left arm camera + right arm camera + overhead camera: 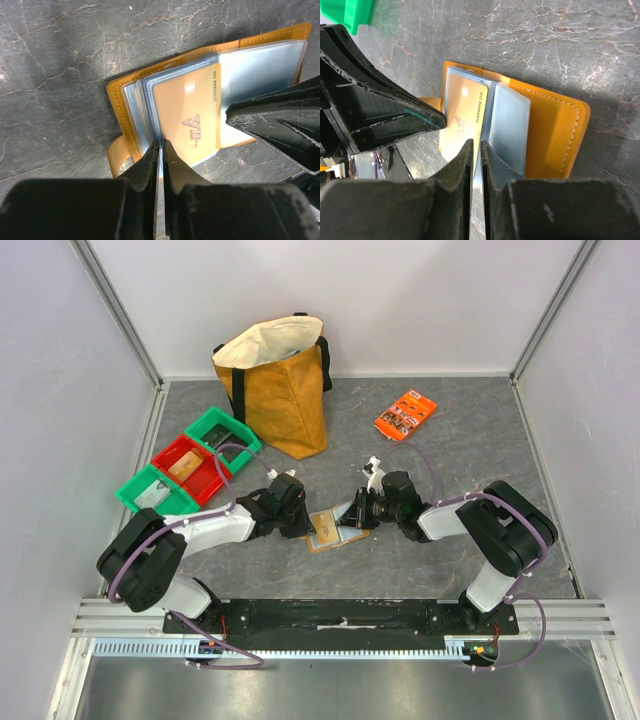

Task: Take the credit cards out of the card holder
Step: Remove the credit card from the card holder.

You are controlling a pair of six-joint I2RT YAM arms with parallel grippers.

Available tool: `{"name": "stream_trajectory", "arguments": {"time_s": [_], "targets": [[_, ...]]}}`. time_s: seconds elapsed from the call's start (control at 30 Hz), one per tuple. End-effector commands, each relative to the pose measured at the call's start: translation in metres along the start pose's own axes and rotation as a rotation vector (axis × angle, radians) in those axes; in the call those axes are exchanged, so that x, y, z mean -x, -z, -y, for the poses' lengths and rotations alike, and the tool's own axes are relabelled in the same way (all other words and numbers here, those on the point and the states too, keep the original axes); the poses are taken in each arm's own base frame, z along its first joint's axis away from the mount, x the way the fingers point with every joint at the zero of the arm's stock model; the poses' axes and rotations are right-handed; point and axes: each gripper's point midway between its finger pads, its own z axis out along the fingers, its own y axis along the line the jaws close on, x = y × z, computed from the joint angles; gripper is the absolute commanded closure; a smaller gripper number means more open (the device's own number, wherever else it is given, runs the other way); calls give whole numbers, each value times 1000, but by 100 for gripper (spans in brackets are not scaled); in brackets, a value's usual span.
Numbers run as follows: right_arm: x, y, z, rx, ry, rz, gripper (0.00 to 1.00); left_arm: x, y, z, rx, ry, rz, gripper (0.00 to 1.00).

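Note:
The tan card holder lies open on the grey table between both arms, its clear sleeves fanned out. A cream credit card printed with "VIP" and a number sits among the sleeves. My left gripper is shut on the edge of a pale sleeve at the holder's outer side. My right gripper is shut on the thin edge of the cream card at the opposite side. Each wrist view shows the other arm's fingers at the card's far edge.
A mustard tote bag stands at the back. An orange printed packet lies back right. Green and red bins sit in a row at the left, close to my left arm.

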Motion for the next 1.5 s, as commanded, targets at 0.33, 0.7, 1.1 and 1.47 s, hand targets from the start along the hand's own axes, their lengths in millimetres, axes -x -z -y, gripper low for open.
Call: {"name": "stream_trajectory", "arguments": {"time_s": [0.33,0.7,1.1,1.47], "targets": [[18,-6,-24,86,47,8,73,-8,6,-21,74,-34,-13,74],[2,-16,-11,33,55,-54,68,-10,-1,-22,81,-40,-33,75],[-3,-16,-31,115,70,-75,75,-20,-13,-26,92,-39,-82,78],[-5,-11,-19,86,44,-68,100,-19,-8,-36,113,-22,-50,78]]}}
